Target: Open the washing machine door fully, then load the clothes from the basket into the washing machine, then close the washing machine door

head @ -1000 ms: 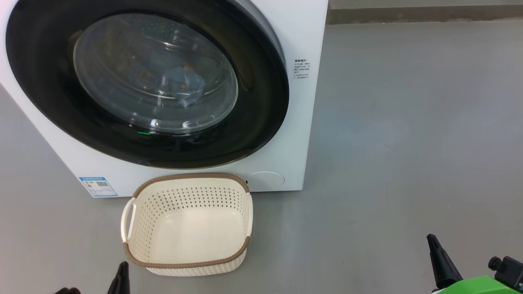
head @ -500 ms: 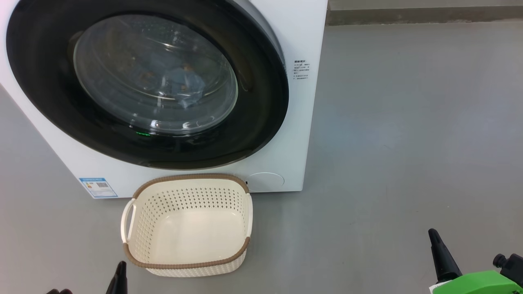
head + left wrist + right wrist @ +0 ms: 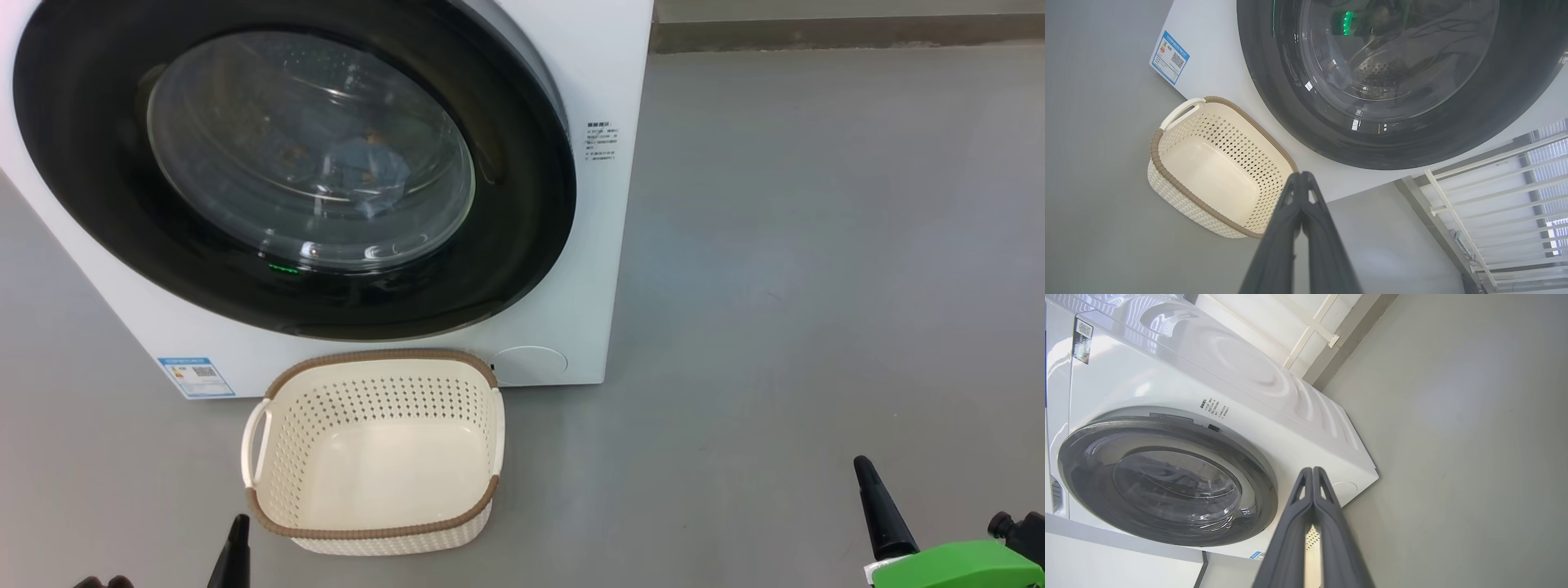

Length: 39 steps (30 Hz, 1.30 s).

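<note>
Washing machine door (image 3: 294,163) seated shut with clothes (image 3: 371,171) inside, basket (image 3: 371,530) empty on near floor (image 3: 775,327), left end effector (image 3: 1300,175) and right end effector (image 3: 1312,470) pinched together, holding nothing; task judged complete.

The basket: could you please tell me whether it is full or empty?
Empty: the basket shows its bare cream floor in the head and left wrist views.
</note>
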{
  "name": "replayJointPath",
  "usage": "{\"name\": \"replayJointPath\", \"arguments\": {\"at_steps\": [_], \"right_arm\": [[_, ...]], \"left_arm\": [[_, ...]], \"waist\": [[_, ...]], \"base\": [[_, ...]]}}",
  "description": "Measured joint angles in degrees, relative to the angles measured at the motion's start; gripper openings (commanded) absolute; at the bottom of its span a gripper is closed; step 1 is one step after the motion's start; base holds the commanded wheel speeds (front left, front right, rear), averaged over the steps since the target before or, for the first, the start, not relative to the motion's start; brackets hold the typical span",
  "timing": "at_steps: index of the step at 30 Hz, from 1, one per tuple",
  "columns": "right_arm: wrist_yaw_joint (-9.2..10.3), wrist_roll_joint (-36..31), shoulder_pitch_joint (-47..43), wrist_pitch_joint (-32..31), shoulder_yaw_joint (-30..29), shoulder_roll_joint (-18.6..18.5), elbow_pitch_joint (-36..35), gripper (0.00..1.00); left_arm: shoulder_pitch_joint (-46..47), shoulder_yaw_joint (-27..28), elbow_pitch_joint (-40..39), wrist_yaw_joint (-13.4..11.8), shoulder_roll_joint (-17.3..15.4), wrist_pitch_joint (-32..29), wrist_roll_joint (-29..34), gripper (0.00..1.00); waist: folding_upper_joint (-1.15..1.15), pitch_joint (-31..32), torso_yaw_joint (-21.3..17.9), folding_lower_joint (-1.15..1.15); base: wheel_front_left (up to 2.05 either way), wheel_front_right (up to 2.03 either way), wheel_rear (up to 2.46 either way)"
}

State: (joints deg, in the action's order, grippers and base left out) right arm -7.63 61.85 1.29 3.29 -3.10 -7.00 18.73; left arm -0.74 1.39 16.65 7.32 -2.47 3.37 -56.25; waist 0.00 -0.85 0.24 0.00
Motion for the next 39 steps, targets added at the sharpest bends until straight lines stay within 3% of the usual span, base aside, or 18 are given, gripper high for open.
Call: {"name": "replayJointPath", "arguments": {"at_steps": [39], "right_arm": [[0.07, 20.1, 1.4, -6.3, -3.2, 3.2, -1.9, 0.0]], "left_arm": [[3.0, 2.1, -0.5, 0.0, 0.1, -6.5, -23.9, 0.0]], "waist": [[0.0, 0.5, -0.2, 0.0]], "base": [[0.0, 0.0, 0.0]]}}
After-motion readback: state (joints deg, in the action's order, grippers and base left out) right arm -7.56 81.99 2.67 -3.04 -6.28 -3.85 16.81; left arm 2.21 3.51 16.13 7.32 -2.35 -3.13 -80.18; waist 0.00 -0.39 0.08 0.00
